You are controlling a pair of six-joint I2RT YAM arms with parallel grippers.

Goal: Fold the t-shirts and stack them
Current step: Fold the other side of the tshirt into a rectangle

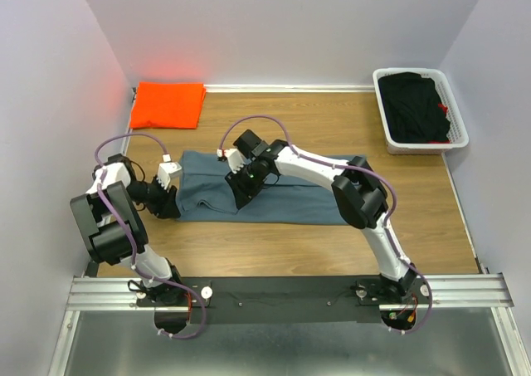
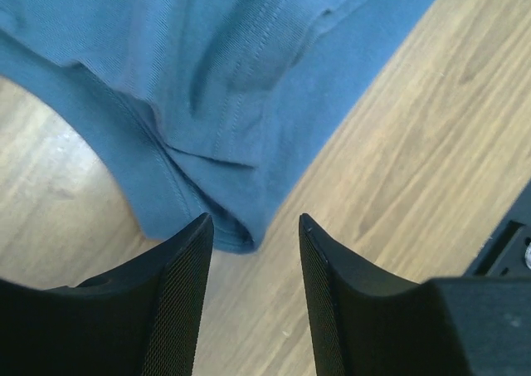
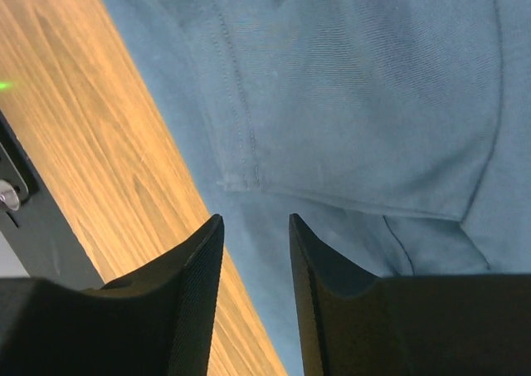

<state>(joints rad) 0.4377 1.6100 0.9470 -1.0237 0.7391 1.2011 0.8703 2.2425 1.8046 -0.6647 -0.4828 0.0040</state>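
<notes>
Desk (image 1: 332, 119): one, wood-grained, walled on three sides. Arms: two, the right reaching in over the middle of the desk, the left at its left side. Blue shirt (image 1: 299, 202): one, lying mid-desk as a long flat band, apparently folded lengthwise only, with layered hems showing in both wrist views. Basket (image 1: 415, 71): one, white, at the far right corner, holding dark cloth (image 1: 419, 110); number of pieces not tellable. Orange shirt (image 1: 168, 104): one, folded to a compact rectangle at the far left corner, well apart from the blue one. Left end effector (image 2: 253, 227): released, jaws apart, at the band's left end with a hemmed corner lying between the tips; contact not tellable. Right end effector (image 3: 255, 227): released, jaws apart, over the band's near edge left of centre, grasping nothing. Progress, judged: about half done. Done: orange shirt folded. Left: cross-folds on the blue shirt to match, then stacking of the two.
</notes>
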